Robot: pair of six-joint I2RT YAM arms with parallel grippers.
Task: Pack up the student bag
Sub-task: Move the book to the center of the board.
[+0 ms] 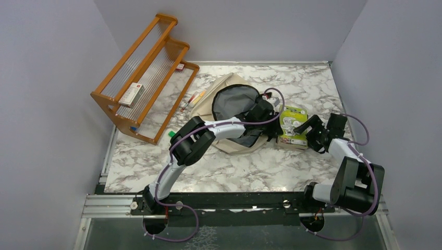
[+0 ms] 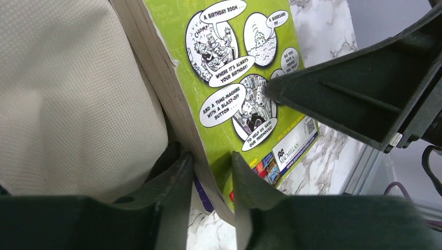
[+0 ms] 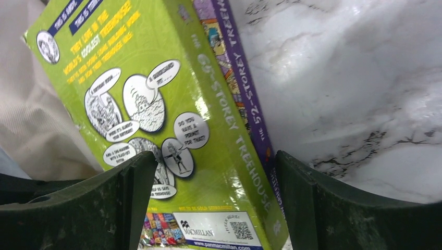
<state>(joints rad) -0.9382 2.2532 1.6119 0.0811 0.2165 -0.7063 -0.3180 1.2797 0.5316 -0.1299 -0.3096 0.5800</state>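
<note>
The student bag (image 1: 221, 86), a beige canvas backpack, lies mid-table with its mouth gaping and its dark lining showing. Its cloth (image 2: 68, 99) fills the left of the left wrist view. To its right a green book (image 1: 293, 121) lies tilted on a purple book (image 3: 245, 88). My left gripper (image 2: 211, 159) reaches across the bag and is closing on the green book's (image 2: 234, 57) near corner, one finger on the page edge and one on the cover. My right gripper (image 3: 216, 159) stands open astride the books' spine end, and one of its fingers (image 2: 359, 99) rests its tip on the green cover.
An orange wooden rack (image 1: 143, 73) with a small box (image 1: 131, 94) on it stands at the back left. Pens (image 1: 194, 98) lie between the rack and the bag, and a small green item (image 1: 171, 134) lies by the left arm. Grey walls close in on three sides.
</note>
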